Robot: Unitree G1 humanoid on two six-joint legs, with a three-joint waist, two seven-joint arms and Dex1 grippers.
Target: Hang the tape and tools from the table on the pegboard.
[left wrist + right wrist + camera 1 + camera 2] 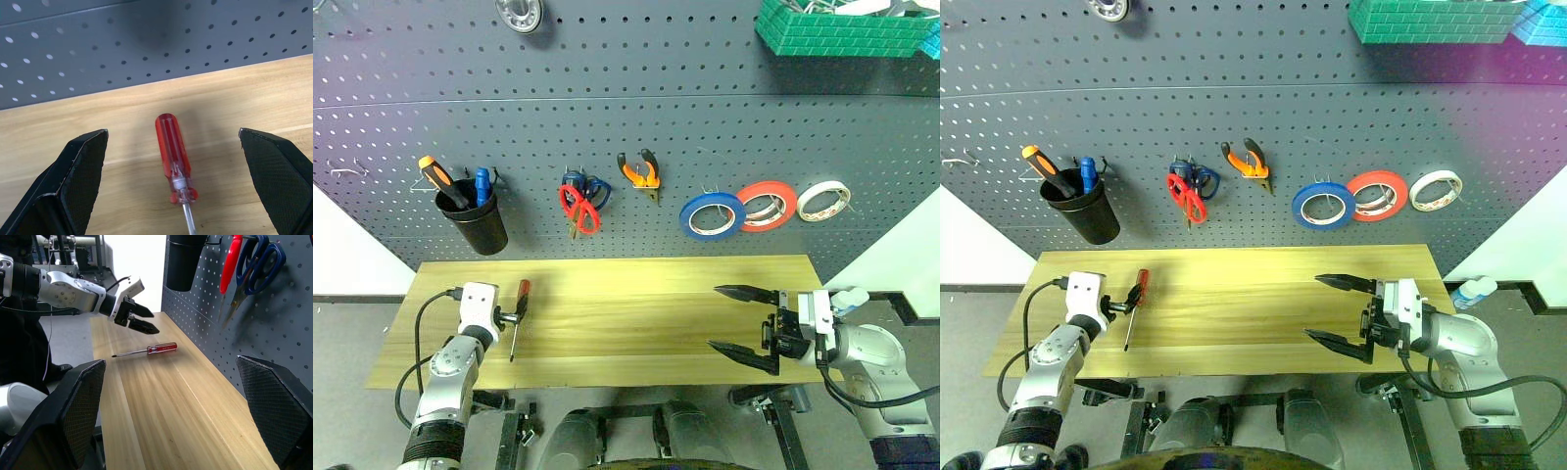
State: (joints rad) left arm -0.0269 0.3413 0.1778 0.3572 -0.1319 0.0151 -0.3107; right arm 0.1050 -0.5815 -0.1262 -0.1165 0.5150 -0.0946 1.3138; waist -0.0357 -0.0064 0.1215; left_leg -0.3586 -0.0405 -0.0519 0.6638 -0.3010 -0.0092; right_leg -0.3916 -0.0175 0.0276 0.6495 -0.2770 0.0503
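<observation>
A slim screwdriver with a clear red handle (519,305) lies on the left part of the wooden table (636,294). My left gripper (513,316) is open just above it, a finger on either side of the handle (172,152), not touching. On the grey pegboard (607,98) hang the blue tape (713,215), the red-handled scissors (578,209) and the orange-and-black pliers (641,171). My right gripper (715,316) hovers open and empty over the table's right part, pointing left.
A black cup (478,225) holding an orange-and-black screwdriver hangs at the pegboard's left. Blue-handled scissors (590,186) hang behind the red ones. A red-orange roll (766,206) and a white roll (822,201) hang right of the blue tape. A green basket (842,27) sits top right.
</observation>
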